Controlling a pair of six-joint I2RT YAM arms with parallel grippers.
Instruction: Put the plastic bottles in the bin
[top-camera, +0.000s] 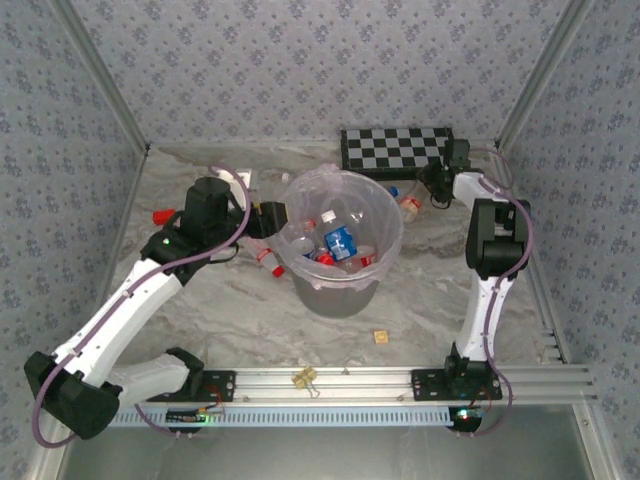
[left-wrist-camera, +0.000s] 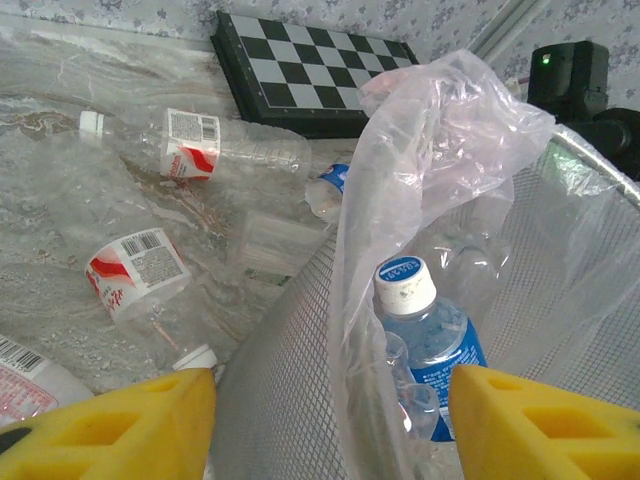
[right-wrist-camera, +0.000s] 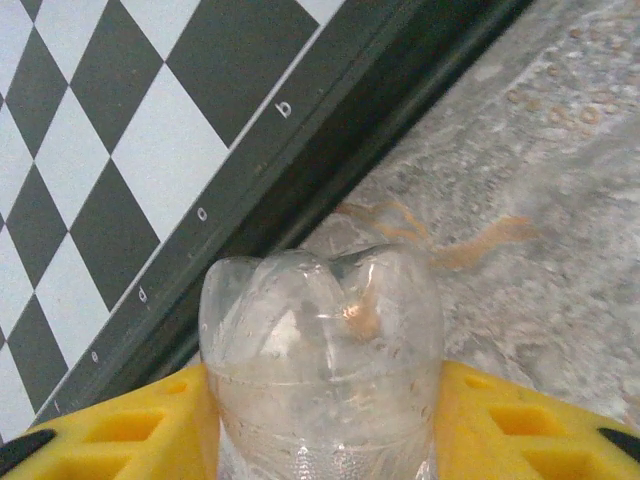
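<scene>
Right wrist: bottle (right-wrist-camera: 322, 340) sits inside the right gripper (right-wrist-camera: 325, 400).

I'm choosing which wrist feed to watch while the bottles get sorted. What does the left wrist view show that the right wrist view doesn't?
Left wrist, not right wrist: the mesh bin with its plastic liner, a blue-labelled bottle inside it, and red-labelled bottles lying on the table.
Right wrist, not left wrist: a clear bottle seen end-on, gripped between the fingers of the right hand.
Both: the chequered board, the marbled table and that arm's own yellow fingers; the left hand is open.
</scene>
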